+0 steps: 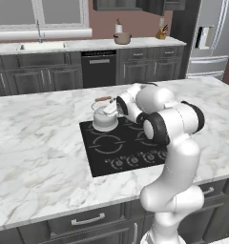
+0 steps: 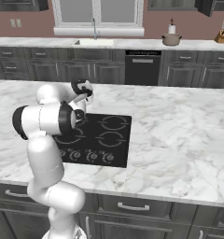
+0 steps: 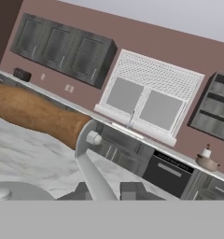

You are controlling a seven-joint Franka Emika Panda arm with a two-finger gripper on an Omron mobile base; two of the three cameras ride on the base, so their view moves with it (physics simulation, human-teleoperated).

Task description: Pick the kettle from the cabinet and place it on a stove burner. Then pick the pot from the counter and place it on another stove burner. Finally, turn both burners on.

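So the setup is a big island with a white marble tabletop (image 1: 35, 138), grey veins all over it, dark grey drawers underneath, and a flat black glass cooktop (image 1: 121, 147) set into the middle with white burner rings and a row of little knobs along its near edge. Behind it the far wall is a reddish brown, with a window (image 2: 96, 11), a sink (image 2: 94, 42) and faucet under it, a dishwasher (image 1: 99, 68) and dark lower cabinets running along. A stainless fridge (image 1: 209, 38) stands at the right in the left base view, and there's a knife block (image 1: 161, 33) on the back counter. The pot (image 1: 122, 38) is way back there too, beige, sitting on that rear counter, well apart from the island. The kettle (image 1: 105, 116) is held in the air above the cooktop, wooden-topped handle arched above it. The white arm reaches forward from the near edge, elbow bent over the cooktop, wrist turned toward the kettle. The tool (image 1: 114, 103) sits right at the kettle's handle, clenched on the wire upright just below the brown wooden grip in the hand view.
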